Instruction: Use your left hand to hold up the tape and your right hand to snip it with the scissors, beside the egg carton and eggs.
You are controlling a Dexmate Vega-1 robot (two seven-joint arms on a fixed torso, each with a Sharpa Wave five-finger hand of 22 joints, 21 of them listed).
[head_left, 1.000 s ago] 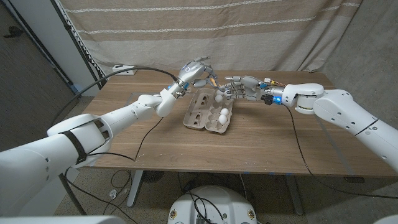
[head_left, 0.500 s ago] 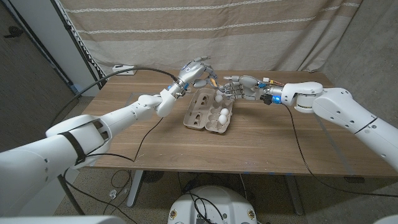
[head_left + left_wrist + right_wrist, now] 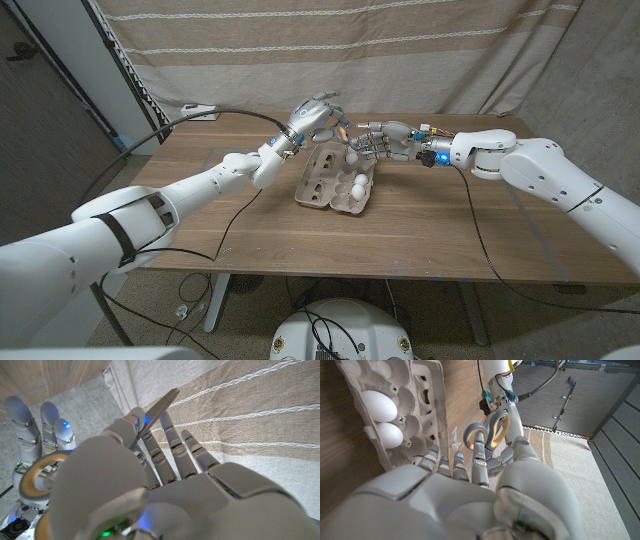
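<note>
My left hand (image 3: 314, 115) is raised over the far end of the open egg carton (image 3: 325, 185) and grips a pair of scissors (image 3: 344, 131). Their blade (image 3: 162, 405) sticks out past its fingers. The grey, yellow-lined handle loops (image 3: 487, 435) point toward my right hand (image 3: 385, 142), whose outstretched fingers (image 3: 479, 457) reach the loops, and one fingertip sits at a loop. The right hand is open and does not grip them. White eggs (image 3: 358, 185) lie in the carton (image 3: 420, 390), and two eggs (image 3: 382, 417) show close beside the right hand.
A striped curtain (image 3: 400, 50) hangs right behind the table's far edge (image 3: 480, 116). Cables trail over the wood from both wrists (image 3: 475, 215). A dark frame and panel (image 3: 60, 90) stand at the left of the table.
My right hand has edged slightly left, closer to the left hand and the scissors. The left hand has barely moved.
</note>
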